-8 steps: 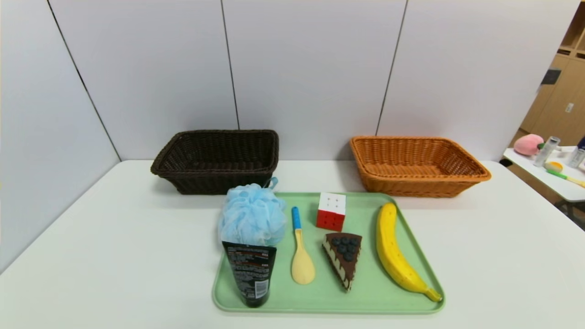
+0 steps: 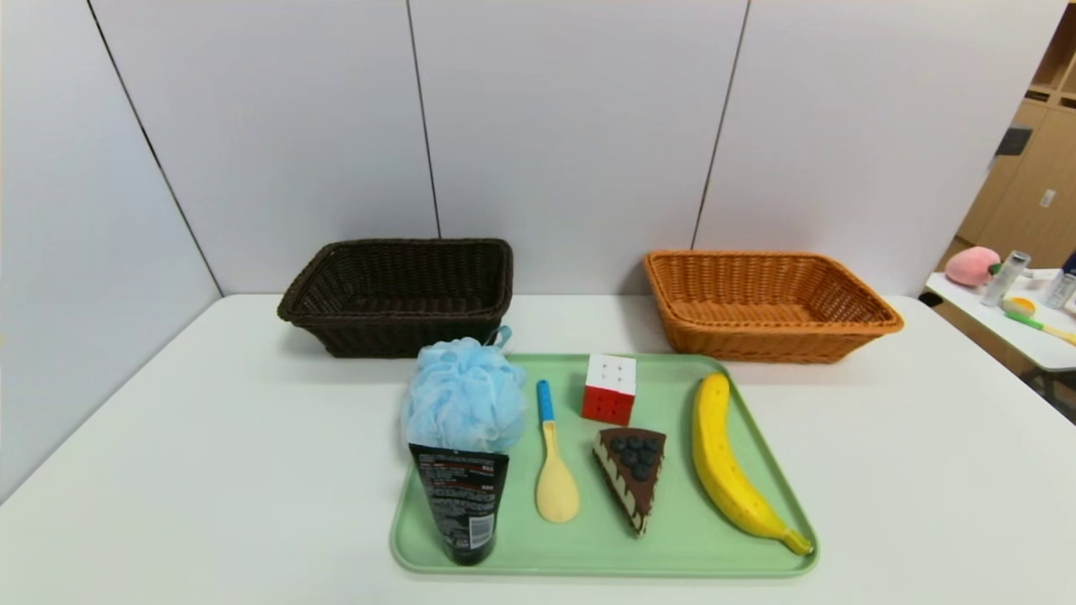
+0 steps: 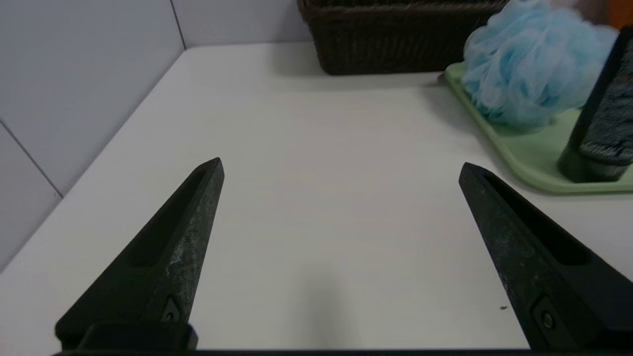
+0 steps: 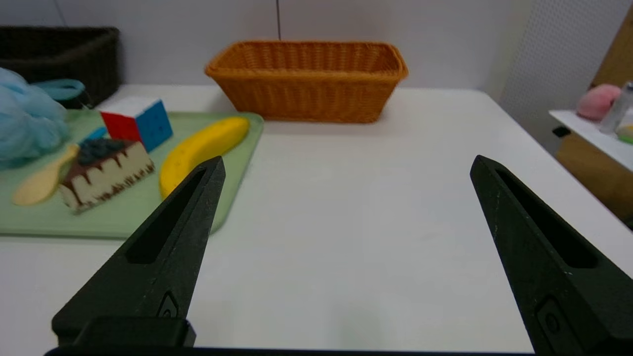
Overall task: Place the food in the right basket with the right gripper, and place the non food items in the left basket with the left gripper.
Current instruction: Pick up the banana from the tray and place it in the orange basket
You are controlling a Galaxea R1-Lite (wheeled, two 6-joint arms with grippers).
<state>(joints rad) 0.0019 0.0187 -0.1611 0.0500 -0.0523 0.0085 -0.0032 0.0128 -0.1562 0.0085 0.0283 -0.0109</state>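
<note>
Head view: woven left basket [image 2: 395,294] and right basket [image 2: 769,304]; left gripper [image 3: 341,168] and right gripper [image 4: 346,165] wide open, empty.

I see a white tabletop [image 2: 210,454]. Three things sit right on it. A green tray [image 2: 685,538] lies in the middle, near me. A dark brown basket [image 2: 399,294] sits behind it on the left. An orange basket [image 2: 765,304] sits behind it on the right.

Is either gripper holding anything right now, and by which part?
Nothing is held. The left gripper and right gripper are both open over bare table.
</note>
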